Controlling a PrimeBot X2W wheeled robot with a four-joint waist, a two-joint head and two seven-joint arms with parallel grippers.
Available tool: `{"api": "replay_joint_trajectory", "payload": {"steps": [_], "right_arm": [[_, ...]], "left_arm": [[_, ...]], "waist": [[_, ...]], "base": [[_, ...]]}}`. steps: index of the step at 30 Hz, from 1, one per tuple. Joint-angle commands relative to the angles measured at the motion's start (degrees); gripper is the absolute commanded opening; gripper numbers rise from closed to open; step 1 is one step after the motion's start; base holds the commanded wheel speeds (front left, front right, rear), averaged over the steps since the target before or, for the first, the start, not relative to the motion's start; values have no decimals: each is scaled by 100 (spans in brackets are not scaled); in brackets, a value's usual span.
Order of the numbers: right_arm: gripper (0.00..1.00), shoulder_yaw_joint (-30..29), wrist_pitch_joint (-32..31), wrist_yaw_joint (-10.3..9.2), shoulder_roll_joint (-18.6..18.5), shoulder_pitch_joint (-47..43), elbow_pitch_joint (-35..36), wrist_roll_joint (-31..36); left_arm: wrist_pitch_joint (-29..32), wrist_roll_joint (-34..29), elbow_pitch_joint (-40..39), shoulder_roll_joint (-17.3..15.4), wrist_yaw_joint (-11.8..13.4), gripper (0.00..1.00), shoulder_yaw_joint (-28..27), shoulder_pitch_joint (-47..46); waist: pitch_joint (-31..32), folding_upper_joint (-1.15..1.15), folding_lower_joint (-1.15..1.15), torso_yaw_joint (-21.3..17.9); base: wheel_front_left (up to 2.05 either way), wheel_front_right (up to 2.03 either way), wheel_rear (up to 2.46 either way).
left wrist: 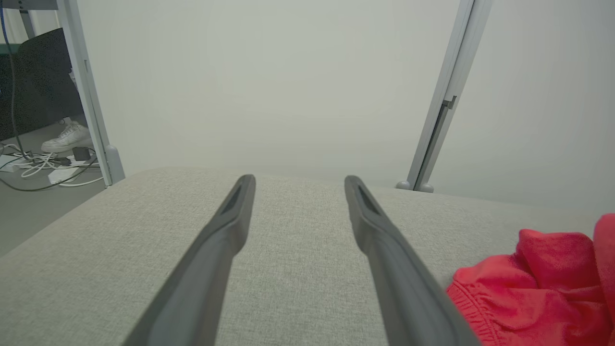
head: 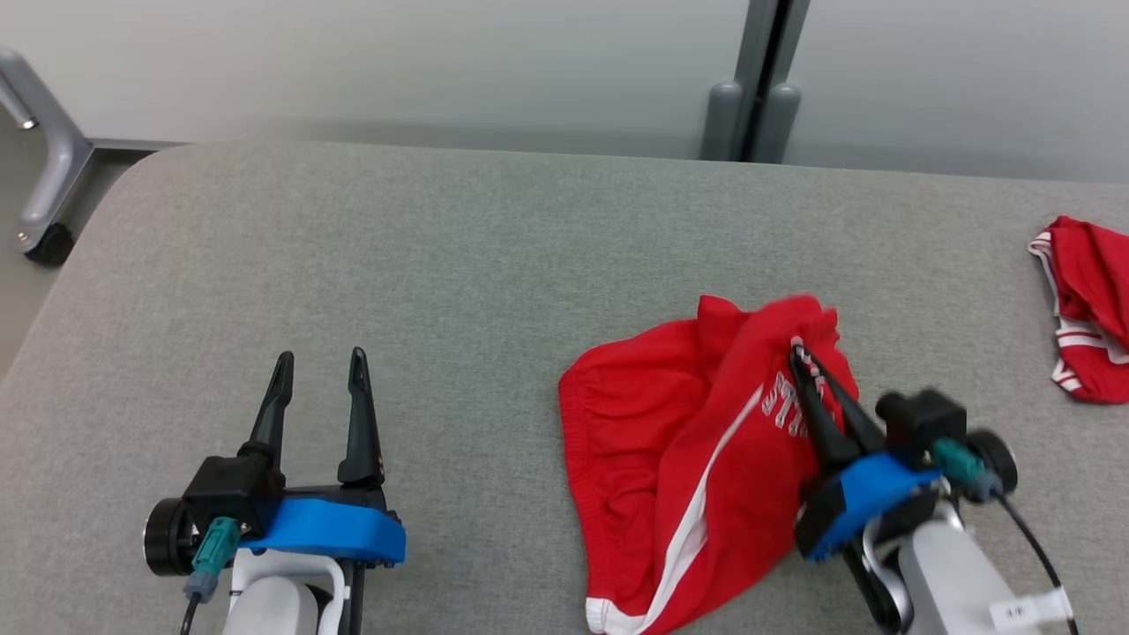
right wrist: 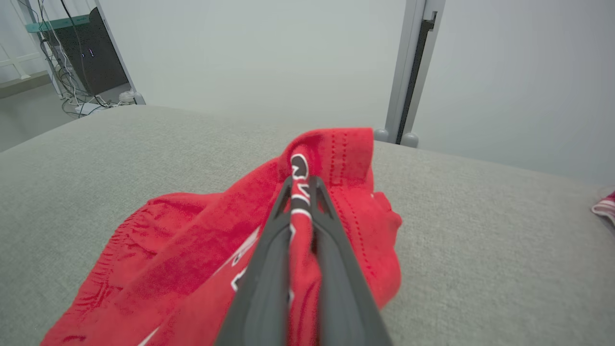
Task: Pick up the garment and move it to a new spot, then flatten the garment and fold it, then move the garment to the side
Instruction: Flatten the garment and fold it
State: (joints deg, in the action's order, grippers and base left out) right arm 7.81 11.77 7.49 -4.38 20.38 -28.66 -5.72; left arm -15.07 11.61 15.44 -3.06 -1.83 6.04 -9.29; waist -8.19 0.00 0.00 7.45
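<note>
My left gripper [head: 320, 355] is held level well above the near left of the grey table [head: 441, 256], fingers spread wide with nothing between them; in the left wrist view [left wrist: 298, 180] there is bare cloth tabletop under the gap. My right gripper [head: 801, 351] is at the near right, its two fingers [right wrist: 331, 240] pinched tight on a raised fold of the red shorts [head: 670, 441]. In the right wrist view the fold [right wrist: 300, 230] runs up between the fingers, with white lettering at the tips.

The shorts lie crumpled on the table's near right half, waistband to the left, a white stripe running down toward the near edge, the pinched part lifted above the rest. From the left wrist view their gathered waistband [left wrist: 485, 307] lies just right of my open fingers.

Further right, well apart, a second red garment [head: 1089, 300] with white trim lies at the table's edge. Beyond the table stand a pale wall and a grey post [head: 758, 79]; at far left, a metal leg on a caster [head: 44, 176].
</note>
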Motion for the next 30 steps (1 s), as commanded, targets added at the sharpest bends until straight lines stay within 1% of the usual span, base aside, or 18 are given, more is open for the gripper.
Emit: {"api": "replay_joint_trajectory", "payload": {"steps": [1,5,10,13,15,16,17,18,23,30], "right_arm": [[0,59,104,2,-89,-330,-39,-62],[0,102,210,2,-208,-710,75,-125],[0,-58,298,2,-361,-1471,499,-226],[0,-251,312,2,-373,-1922,817,-283],[0,-367,314,2,-307,-2205,1050,-271],[10,-412,318,2,-282,-2332,1151,-263],[47,-457,319,2,-259,-2432,1249,-257],[100,-485,322,2,-234,-2506,1342,-264],[100,-561,327,2,-174,-2629,1720,-192],[100,-615,307,2,-137,-2203,2285,-112]], "left_arm": [[-15,-15,-6,9,-3,100,-16,56],[-15,-16,-12,7,-11,100,-25,75],[-15,-37,6,8,-42,100,-18,87],[-15,-47,28,8,-65,100,-12,112],[-15,-44,43,10,-68,100,-23,144],[-15,-48,49,8,-69,100,-26,162],[-15,-52,51,9,-71,100,-30,175],[-15,-54,53,9,-72,100,-30,186],[-14,-67,70,9,-74,100,-28,249],[-14,-101,47,9,-93,100,-24,274]], "waist": [[60,0,0,-94],[109,0,0,-230],[175,0,0,-395],[224,0,0,-452],[268,0,0,-482],[289,0,0,-497],[307,0,0,-511],[322,0,0,-523],[406,0,0,-569],[432,0,0,-573]], "base": [[0,0,0],[0,0,0],[0,0,0],[0,0,0],[0,0,0],[0,0,0],[0,0,0],[0,0,0],[0,0,0],[0,0,0]]}}
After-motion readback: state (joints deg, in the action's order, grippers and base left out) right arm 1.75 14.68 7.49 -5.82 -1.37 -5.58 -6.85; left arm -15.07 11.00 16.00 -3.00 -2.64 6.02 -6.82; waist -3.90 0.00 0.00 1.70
